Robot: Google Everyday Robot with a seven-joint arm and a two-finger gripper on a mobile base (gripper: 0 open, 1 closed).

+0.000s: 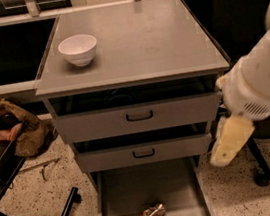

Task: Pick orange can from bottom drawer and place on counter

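**Operator:** What could trip me up from here?

**Spotter:** Mostly the way in. Your claw hangs outside the bottom drawer, past its right wall as the camera sees it and above the level of its floor. If you cut straight across, you could clip that thin wall. The middle drawer also juts out just above the bottom drawer's back end, so a high, deep approach could strike its front. Come over the drawer's open front part before you drop.

**Operator:** And the can itself?

**Spotter:** The orange can lies on its side on the bottom drawer's bare floor, near the front end and about midway between the side walls, touching neither. I judge that it can roll. If you nudge it before you have it, it may run toward a wall or slide away over the smooth floor. It also looks crinkled, so a hard squeeze might crush it.

**Operator:** How far is it from my claw?

**Spotter:** Well apart. The can sits inside the drawer, lower than the claw and to its left. Whether your claw is spread or pressed together I cannot tell, but it holds nothing that I can see.

**Operator:** Anything to mind later?

**Spotter:** The counter tops the cabinet, high above the drawer. A white bowl stands on its left part, so set the can down away from it.
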